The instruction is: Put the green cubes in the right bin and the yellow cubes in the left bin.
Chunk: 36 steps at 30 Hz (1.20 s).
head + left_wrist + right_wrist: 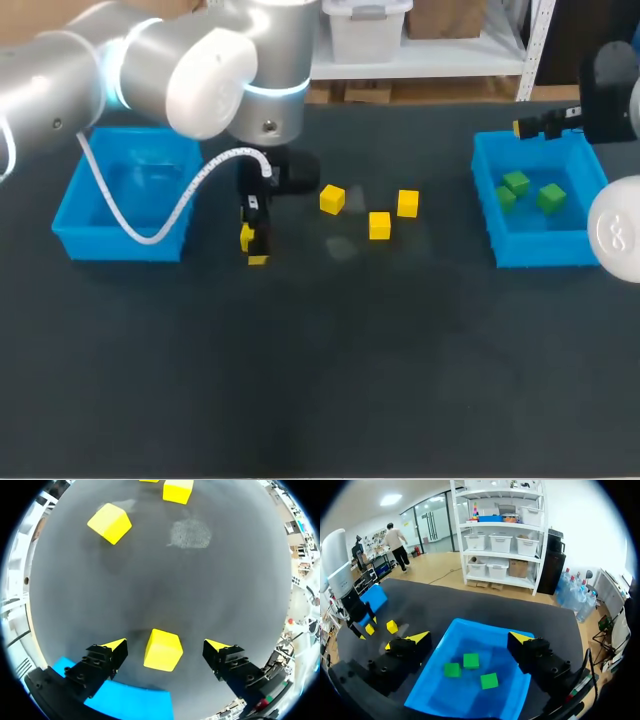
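- My left gripper (165, 647) hangs low over the table (320, 380) with its fingers spread. One yellow cube (163, 650) sits on the surface squarely between them. A gap shows on either side, so nothing is gripped.
- The coming move, as I judge it, turns on that gap. The cube lies dead centre between the tips. It has no long axis to favour, and its side faces look roughly square to the fingers, so a plain close should take it.
- There is room around this cube, with no other cube beside either finger.
- Just to the left of the left gripper is the left bin (120, 245), a short carry away. No yellow cube shows in the part I can see.
- To the right of the left gripper, well apart from it, lies a second yellow cube (110, 523). A third yellow cube (177, 490) lies further out, and a fourth yellow cube (407, 203) beyond that. A pale scuff (189, 532) marks the dark surface near them.
- The left arm is plainly the nearer to all four.
- Far across the table, my right gripper (469, 637) hovers open and empty above the right bin (540, 252). Below its fingers, three green cubes (452, 669) (471, 660) (489, 680) rest on the bin's floor.
- The green half of the job looks done, and the yellow half is not yet begun.
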Available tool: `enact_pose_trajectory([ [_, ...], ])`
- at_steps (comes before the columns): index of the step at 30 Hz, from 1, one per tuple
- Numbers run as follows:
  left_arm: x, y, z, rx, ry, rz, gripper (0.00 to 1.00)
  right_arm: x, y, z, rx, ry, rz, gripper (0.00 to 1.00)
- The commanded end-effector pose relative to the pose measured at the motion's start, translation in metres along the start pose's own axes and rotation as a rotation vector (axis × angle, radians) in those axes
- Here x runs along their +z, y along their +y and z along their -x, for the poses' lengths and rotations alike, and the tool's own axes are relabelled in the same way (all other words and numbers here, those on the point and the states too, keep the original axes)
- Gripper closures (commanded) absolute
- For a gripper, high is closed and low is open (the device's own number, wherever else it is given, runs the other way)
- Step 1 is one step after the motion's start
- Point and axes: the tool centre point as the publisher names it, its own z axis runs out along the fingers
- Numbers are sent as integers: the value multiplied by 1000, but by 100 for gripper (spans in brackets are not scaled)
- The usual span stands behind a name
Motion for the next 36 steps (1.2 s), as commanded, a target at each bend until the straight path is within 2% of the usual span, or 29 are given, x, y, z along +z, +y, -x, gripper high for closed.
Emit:
enact_pose_trajectory([
  [1, 3, 2, 1, 0, 12, 7, 0, 0, 0, 0, 0, 0, -3, 0],
  [3, 3, 2, 1, -4, 21, 16, 2, 0, 0, 0, 0, 0, -3, 0],
  [4, 3, 2, 1, -2, 25, 22, 15, 0, 0, 0, 0, 0, -3, 0],
  [5, 3, 2, 1, -5, 27, 23, 45, 0, 0, 0, 0, 0, -3, 0],
  [7, 3, 2, 1, -14, 31, 28, 90, 0, 0, 0, 0, 0, -3, 0],
  [8, 3, 2, 1, -14, 32, 31, 100, 0, 0, 0, 0, 0, -3, 0],
  [21, -5, 0, -6, -73, -8, 45, 100, 0, 0, 0, 0, 0, -3, 0],
  [25, -20, 8, -13, -122, -24, 112, 100, 0, 0, 0, 0, 0, -3, 0],
  [30, -76, 36, -40, -346, -181, 290, 100, 0, 0, 0, 0, 0, -3, 0],
  [34, -125, 54, -74, -543, -344, 450, 100, 0, 0, 0, 0, 0, -3, 0],
  [36, -143, 58, -91, -622, -397, 506, 100, 0, 0, 0, 0, 0, -3, 0],
])
